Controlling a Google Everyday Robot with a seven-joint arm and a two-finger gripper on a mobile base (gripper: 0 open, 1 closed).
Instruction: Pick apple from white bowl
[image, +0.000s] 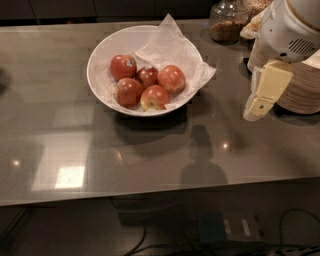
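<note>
Camera view: gripper hangs right of the bowl, apple lies inside it

Camera view looks down on a glossy grey table (150, 170). The white bowl (100, 55) stands on its far-left half, lined with crumpled white paper (172, 47) that spills over the right rim. Five apples lie together in it. The apple (171, 78), round and red-orange with a paler orange blush, is the rightmost of them, resting on the paper near the right rim. It touches a smaller dark apple (147, 76) on its left and an apple with a yellow patch (155, 97) in front. An apple with a pale sticker (123, 66) lies at the back left, and another red apple (128, 91) lies at the front left.

The gripper (255, 111) hangs over the right side of the table, pointing down, well apart from the bowl and holding nothing visible; it is open. Behind it stands a stack of beige-white bowls (305, 90). A glass jar (227, 22) stands at the far edge.
</note>
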